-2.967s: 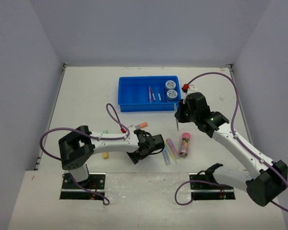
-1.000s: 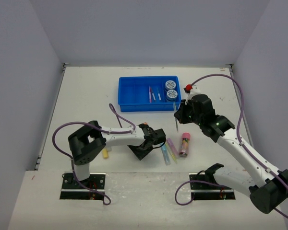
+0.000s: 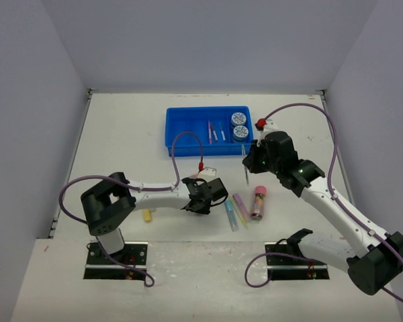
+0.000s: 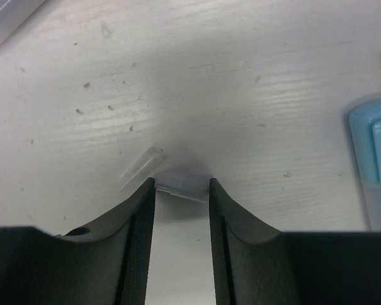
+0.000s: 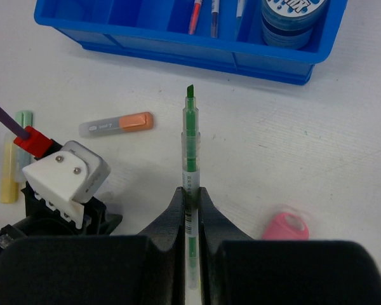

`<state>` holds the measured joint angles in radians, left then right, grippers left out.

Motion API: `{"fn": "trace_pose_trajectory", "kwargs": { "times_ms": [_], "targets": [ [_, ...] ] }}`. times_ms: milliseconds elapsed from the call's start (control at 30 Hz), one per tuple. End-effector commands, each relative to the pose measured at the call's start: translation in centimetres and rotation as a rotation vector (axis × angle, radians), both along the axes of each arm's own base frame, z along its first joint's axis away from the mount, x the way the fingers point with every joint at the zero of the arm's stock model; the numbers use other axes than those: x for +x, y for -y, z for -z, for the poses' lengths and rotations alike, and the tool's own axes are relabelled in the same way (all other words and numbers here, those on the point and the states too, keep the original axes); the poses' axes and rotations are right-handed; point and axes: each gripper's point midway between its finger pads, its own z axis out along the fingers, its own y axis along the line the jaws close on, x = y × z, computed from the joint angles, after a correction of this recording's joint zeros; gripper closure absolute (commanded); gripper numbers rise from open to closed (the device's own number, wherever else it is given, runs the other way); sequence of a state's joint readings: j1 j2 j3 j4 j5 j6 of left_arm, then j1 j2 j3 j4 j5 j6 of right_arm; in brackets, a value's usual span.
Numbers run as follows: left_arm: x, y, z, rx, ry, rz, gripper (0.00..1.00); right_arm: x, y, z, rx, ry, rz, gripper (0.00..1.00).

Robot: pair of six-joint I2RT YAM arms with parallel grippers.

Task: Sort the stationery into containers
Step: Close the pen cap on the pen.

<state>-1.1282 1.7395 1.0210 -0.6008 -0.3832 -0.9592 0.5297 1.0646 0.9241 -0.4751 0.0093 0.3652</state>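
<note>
The blue tray [image 3: 188, 149] at the back holds two patterned discs [image 3: 240, 125] and thin pens [image 3: 213, 131]; it also shows in the right wrist view [image 5: 178, 54]. My right gripper [image 3: 247, 163] [image 5: 190, 190] is shut on a green pen [image 5: 190, 133], held above the table just in front of the tray. My left gripper [image 3: 196, 201] [image 4: 182, 183] is low over the table, jaws partly apart, with a small clear piece [image 4: 178, 185] between the tips. An orange marker [image 5: 117, 124] lies beside the left wrist. A blue marker [image 4: 374, 165] lies to its right.
Blue [image 3: 232, 215], yellow-green [image 3: 242, 215] and purple [image 3: 239, 200] markers and the pink tube [image 3: 258, 200] lie in a group between the arms. A yellow marker [image 3: 147, 215] and a green one [image 5: 24, 121] lie by the left arm. A purple cable loops above the left arm.
My left wrist has turned and shifted a little back, and its cable loop has risen. It now covers the orange marker in the top view. My right gripper holds the green pen in nearly the same place.
</note>
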Motion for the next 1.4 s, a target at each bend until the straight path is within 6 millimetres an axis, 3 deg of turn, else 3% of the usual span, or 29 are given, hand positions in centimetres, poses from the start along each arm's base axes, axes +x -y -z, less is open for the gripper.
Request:
{"fn": "trace_pose_trajectory", "kwargs": {
  "times_ms": [0,300,467,700,800,933,1100,1233,1367],
  "targets": [
    [-1.1,1.0,0.8,-0.009,-0.043,0.253,0.86,0.5,-0.3,-0.5,0.000,0.023,-0.013,1.00],
    [-3.7,0.9,1.4,0.000,-0.112,0.341,0.84,0.6,-0.4,-0.2,-0.005,0.013,-0.015,1.00],
    [-4.8,1.6,1.3,0.003,-0.125,0.412,0.70,0.7,-0.4,-0.1,-0.008,0.008,-0.015,1.00],
    [-4.3,0.7,0.8,0.048,-0.097,0.357,0.46,0.7,-0.3,-0.2,-0.006,0.013,-0.007,1.00],
    [-3.8,1.2,-0.2,0.024,-0.070,0.329,0.38,0.7,-0.2,-0.3,-0.006,0.015,-0.001,1.00],
    [-3.2,1.8,-1.8,-0.015,-0.030,0.289,0.34,0.7,0.1,-0.4,-0.010,0.018,0.018,1.00],
    [-2.9,2.0,-4.0,-0.055,0.020,0.182,0.22,1.0,1.0,-0.5,-0.022,0.029,0.075,1.00],
    [-2.4,1.7,-5.2,-0.101,0.060,-0.038,0.13,1.1,1.5,-0.8,-0.023,0.042,0.104,1.00],
    [-2.8,1.8,-5.6,-0.113,0.064,-0.249,0.10,1.3,2.6,-1.1,-0.032,0.058,0.164,1.00]
  ]
}}
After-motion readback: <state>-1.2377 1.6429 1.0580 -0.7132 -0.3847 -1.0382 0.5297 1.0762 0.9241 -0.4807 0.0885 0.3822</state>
